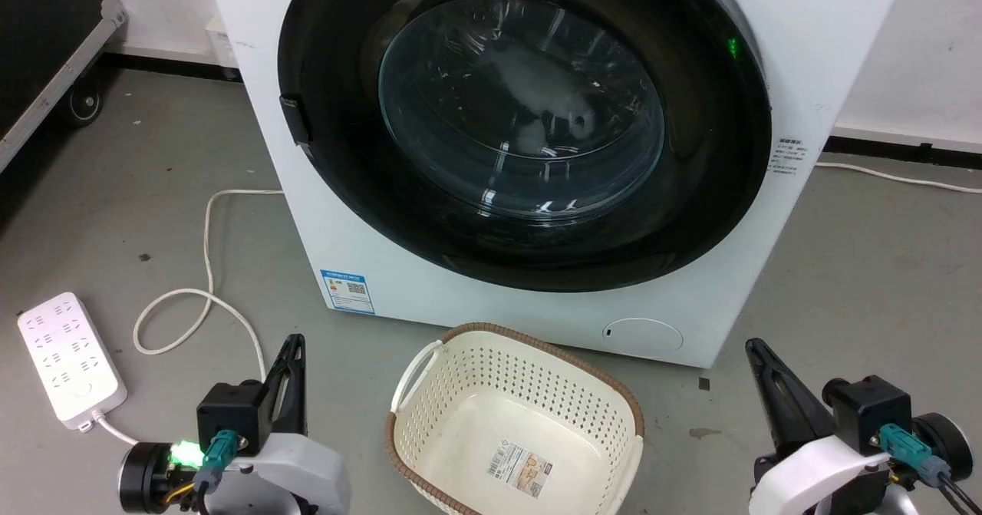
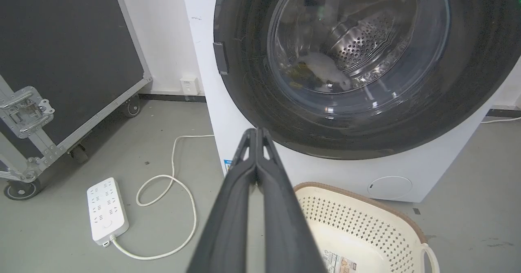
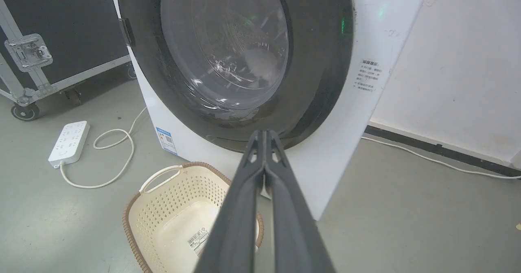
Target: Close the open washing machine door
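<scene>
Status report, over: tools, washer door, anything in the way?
Left tool shut, empty; right tool shut, empty. Round black-rimmed glass door flush on white washing machine, looks closed. Cream perforated basket stands before it.

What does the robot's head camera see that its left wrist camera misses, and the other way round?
Head view's extra: the right gripper, shut, and a text label on the washing machine. Left wrist view's extra: the perforated steel drum inside, a metal latch. Shared: washing machine door, cream basket, white power strip, shut left gripper.
</scene>
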Robot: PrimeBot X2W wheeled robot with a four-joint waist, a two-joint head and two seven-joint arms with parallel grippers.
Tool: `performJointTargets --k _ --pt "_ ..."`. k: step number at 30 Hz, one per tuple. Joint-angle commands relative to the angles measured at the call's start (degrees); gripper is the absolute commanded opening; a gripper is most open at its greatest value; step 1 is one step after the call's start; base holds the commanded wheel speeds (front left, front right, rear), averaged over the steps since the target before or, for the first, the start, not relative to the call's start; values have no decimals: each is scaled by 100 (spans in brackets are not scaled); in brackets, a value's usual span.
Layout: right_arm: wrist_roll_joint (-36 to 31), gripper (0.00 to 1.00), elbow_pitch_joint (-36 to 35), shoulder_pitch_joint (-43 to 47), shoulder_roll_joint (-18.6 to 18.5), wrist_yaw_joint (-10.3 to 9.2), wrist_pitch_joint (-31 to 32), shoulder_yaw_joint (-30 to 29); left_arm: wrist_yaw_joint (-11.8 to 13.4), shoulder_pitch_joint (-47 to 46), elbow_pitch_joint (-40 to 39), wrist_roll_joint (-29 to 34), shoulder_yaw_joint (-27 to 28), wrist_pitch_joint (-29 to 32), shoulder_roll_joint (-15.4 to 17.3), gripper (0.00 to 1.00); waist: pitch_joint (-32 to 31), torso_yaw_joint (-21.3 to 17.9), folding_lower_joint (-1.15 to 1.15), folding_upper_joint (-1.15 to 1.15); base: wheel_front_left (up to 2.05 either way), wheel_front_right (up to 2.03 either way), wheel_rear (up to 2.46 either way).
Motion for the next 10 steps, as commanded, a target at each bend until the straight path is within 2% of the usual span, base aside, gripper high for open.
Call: performJointTargets --k 1,10 --pt "-44 0 -41 24 15 -5 9 17 -1 104 -47 55 38 17 -15 0 0 2 0 0 0 0 0" --pt "-44 0 -41 24 15 -5 9 17 -1 104 -47 55 38 17 -15 0 0 2 0 0 0 0 0"
